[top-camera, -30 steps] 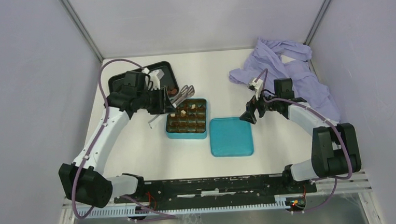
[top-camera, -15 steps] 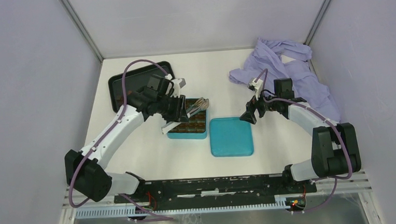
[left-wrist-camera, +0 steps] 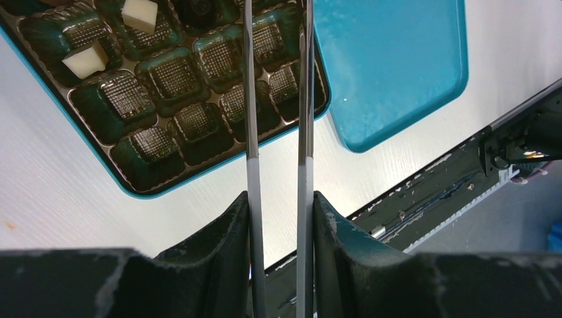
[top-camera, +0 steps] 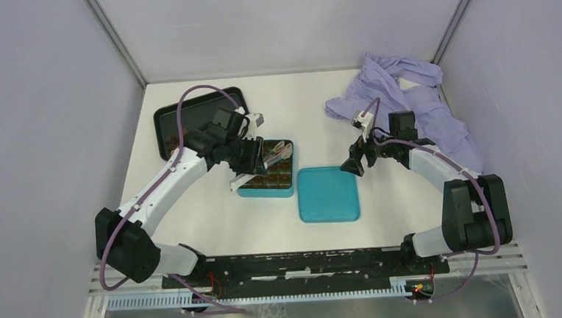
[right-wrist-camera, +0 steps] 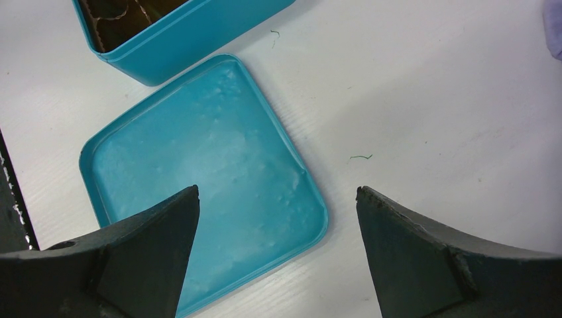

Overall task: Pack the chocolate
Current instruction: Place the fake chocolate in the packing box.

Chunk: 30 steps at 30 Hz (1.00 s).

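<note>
Tongs (left-wrist-camera: 248, 99) over the box (top-camera: 265, 189), likely placing chocolate (left-wrist-camera: 140, 13).
Left gripper (left-wrist-camera: 281, 199) pinches the tongs; right gripper (right-wrist-camera: 276, 192) wide above the lid (right-wrist-camera: 205, 179) at four o'clock. Next: aim for an empty cell.

Your right gripper (right-wrist-camera: 277, 192) hung over the teal lid (right-wrist-camera: 205, 179), jaws wide apart; teal box (right-wrist-camera: 192, 33) just beside, on bench (right-wrist-camera: 431, 99).
</note>
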Available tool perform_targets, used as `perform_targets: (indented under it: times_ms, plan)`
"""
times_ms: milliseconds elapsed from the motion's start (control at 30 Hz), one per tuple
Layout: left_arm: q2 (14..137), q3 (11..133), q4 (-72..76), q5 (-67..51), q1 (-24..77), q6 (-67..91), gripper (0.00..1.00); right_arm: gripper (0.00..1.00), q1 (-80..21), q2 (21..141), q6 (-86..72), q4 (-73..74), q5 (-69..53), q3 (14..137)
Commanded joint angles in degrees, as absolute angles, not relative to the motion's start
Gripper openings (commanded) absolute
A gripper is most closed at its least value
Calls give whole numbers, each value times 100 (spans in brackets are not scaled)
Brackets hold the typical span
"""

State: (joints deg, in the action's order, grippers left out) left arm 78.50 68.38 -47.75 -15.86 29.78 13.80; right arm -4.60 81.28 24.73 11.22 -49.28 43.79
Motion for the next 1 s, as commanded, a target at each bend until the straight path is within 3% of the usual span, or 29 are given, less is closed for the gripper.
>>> perform_targets:
  times_ms: [0,267,967]
  plan:
    - [7831,6954,-4686,-1482,3031,1204,14,94,-434,8130,2514,1028,-5019,4562]
    - [7883,6943,-4684,-1411,3043,1222,26,94,-439,8127,2514,1027,-5027,4562]
    - [7953,6873,-4720,-1359,3067,1223,36,94,-436,8121,2513,1021,-5027,4562]
